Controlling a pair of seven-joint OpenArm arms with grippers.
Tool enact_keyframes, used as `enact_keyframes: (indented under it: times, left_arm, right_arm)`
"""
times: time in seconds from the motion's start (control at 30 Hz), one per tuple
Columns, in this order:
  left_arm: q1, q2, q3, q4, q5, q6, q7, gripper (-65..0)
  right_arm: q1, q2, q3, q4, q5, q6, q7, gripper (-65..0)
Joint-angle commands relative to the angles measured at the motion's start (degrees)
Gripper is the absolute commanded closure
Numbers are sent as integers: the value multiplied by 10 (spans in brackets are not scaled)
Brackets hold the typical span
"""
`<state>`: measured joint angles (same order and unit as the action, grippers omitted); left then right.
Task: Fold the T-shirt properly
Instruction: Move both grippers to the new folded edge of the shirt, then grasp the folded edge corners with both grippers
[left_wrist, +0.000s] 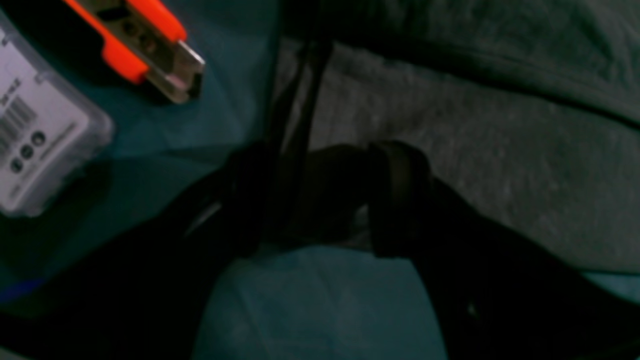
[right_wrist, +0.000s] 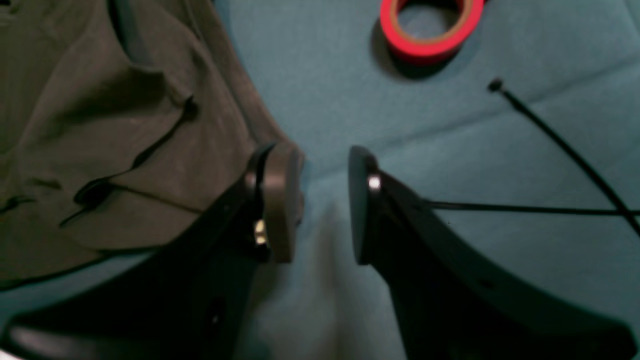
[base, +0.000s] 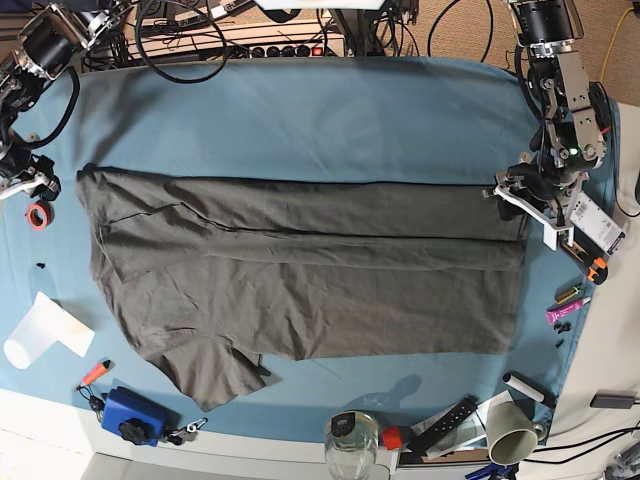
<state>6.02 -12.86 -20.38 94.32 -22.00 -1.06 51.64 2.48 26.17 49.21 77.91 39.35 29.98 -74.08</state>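
Observation:
The dark grey T-shirt (base: 300, 275) lies spread flat and wide across the blue-teal tablecloth (base: 330, 110), with a sleeve at the front left. My left gripper (base: 520, 195) is at the shirt's right edge. In the left wrist view its dark fingers (left_wrist: 400, 200) are part open above the shirt's edge (left_wrist: 450, 125). My right gripper (right_wrist: 325, 200) is open and empty, well above the cloth just right of the shirt's edge (right_wrist: 125, 150). In the base view it (base: 38, 185) is at the shirt's far left corner.
A red tape roll (right_wrist: 430, 30) and a black cable tie (right_wrist: 550, 140) lie near the right gripper. An orange utility knife (left_wrist: 140, 45) and a clear labelled box (left_wrist: 35, 130) lie beside the left gripper. A jar (base: 352, 440), mug (base: 510, 428) and blue object (base: 130, 415) line the front edge.

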Motion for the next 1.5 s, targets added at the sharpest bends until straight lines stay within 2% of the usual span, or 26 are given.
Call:
enact_keyframes:
  times: [0.0, 0.27, 0.4, 0.5, 0.57, 0.67, 0.83, 0.97, 1.07, 1.17, 1.33, 1.47]
  left_arm:
    - [11, -1, -2, -6, 14, 15, 63, -319]
    - [11, 0, -2, -5, 15, 15, 71, -319]
    - [7, 0, -2, -5, 6, 5, 71, -319]
    - [-4, 0, -2, -4, -3, -12, 71, -319]
    - [-11, 0, -2, -3, -3, -16, 73, -319]
    - [-14, 0, -2, -3, -4, -18, 75, -319]
    - [-14, 0, -2, -3, -4, -18, 74, -319]
    - [-14, 0, -2, -3, -7, -18, 73, -319]
    - [-14, 0, -2, -3, -7, -18, 73, -319]
    - [-14, 0, -2, -3, -7, -19, 74, -319]
    - [-14, 0, -2, -3, -8, -20, 75, -319]
    - [-14, 0, -2, -3, -19, -20, 79, -319]
  right_arm:
    - [4, 22, 7, 11, 15, 3, 12, -181]
    - [4, 17, 7, 10, 21, 17, 14, -181]
    - [4, -5, 5, 10, 43, 44, 26, -181]
    - [4, -25, -13, 7, 42, 49, 36, -181]
    - [4, -36, -27, 7, 3, 42, 63, -181]
    - [4, -48, -40, 7, -55, 8, 106, -181]
    - [4, -59, -61, 7, -69, 5, 101, -181]
    - [4, -70, -69, 7, -120, -29, 129, -181]
    - [4, -65, -68, 7, -124, -26, 128, -181]
    - [4, -47, -68, 9, -113, -4, 128, -181]
    - [5, -19, -68, 9, -77, -5, 128, -181]
    - [5, -17, -68, 8, -80, -5, 127, -181]
